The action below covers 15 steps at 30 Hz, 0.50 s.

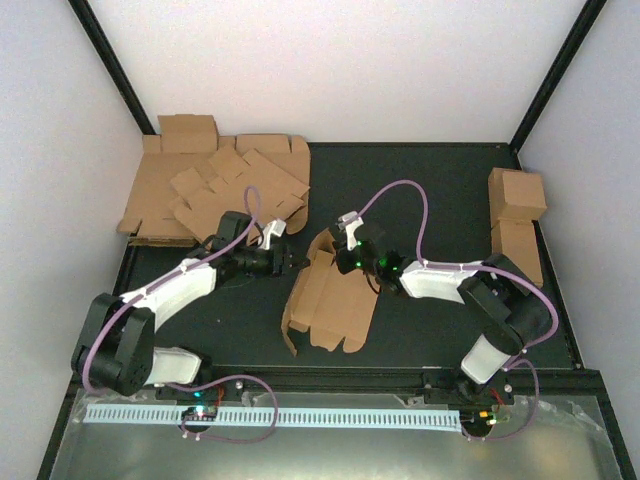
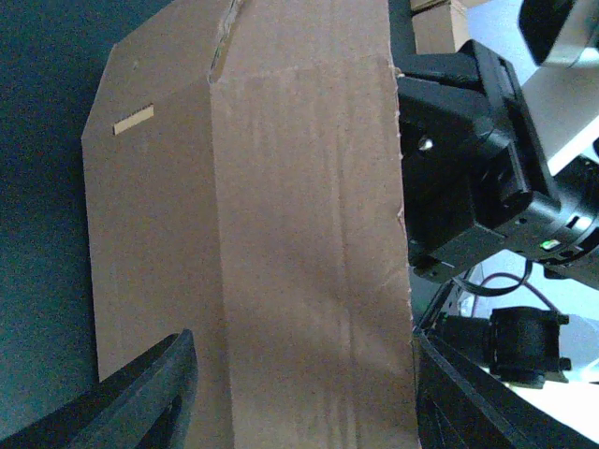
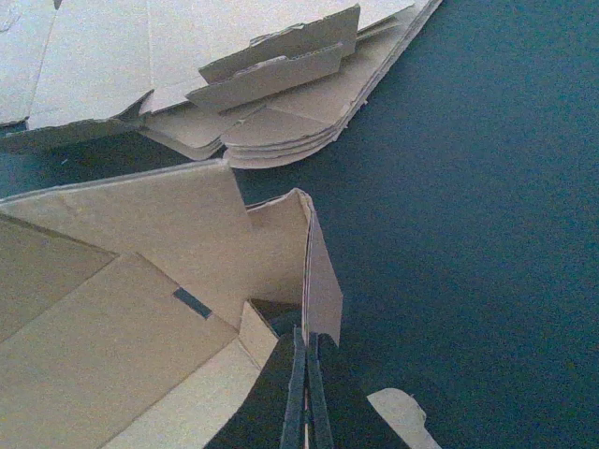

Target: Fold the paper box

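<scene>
A dark table [image 1: 410, 330] takes up the floor of a booth. White walls [image 1: 330, 60] rise behind it and on both sides, with black posts [image 1: 110, 60] at its far corners. A grey metal sheet [image 1: 330, 455] runs along its near edge. The light is soft and even.

From above we saw the paper box [image 1: 335, 300] lying near the middle of the dark table [image 1: 430, 190]. It was half opened, with its tabbed flaps spread toward the near edge and one panel standing up at the back. The left gripper [image 1: 293, 258] sat just beside the box's left side. The right gripper [image 1: 338, 240] met the raised panel from the right (we could not make out its jaws from here). A loose stack of flat cardboard sheets [image 1: 215, 190] lay at the back left against the wall. Finished boxes [image 1: 517, 195] stood along the right edge, well apart from the left arm. A white notched strip [image 1: 300, 415] ran across the metal sheet [image 1: 560, 450] nearest us.
</scene>
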{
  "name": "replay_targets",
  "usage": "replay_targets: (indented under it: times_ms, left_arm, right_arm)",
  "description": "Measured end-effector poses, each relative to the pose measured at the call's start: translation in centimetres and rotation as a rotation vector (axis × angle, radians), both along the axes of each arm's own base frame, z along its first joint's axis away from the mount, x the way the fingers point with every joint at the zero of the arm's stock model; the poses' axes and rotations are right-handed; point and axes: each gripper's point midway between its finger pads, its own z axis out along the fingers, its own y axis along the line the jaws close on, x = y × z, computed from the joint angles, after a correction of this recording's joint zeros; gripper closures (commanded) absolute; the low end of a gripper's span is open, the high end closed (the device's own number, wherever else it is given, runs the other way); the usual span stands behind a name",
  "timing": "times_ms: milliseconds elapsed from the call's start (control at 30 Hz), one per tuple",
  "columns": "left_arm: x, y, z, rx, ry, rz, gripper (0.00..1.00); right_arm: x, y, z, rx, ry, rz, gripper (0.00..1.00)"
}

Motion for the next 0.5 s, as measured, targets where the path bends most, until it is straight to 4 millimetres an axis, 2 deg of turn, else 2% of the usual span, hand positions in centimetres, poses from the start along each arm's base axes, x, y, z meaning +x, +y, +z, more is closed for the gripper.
replay_targets:
  times_ms: [200,500]
  left_arm:
    - [-0.1,-0.3,-1.2,0.010,0.031,-0.015,0.48]
    - [-0.3,-0.9,-1.5,0.033,-0.006,-0.048,0.48]
  right_arm:
    - [-0.2,0.0,-0.2,-0.003,0.006,0.004,0.98]
    - [-0.3,-0.2,-0.3,-0.011,0.011,-0.001,0.98]
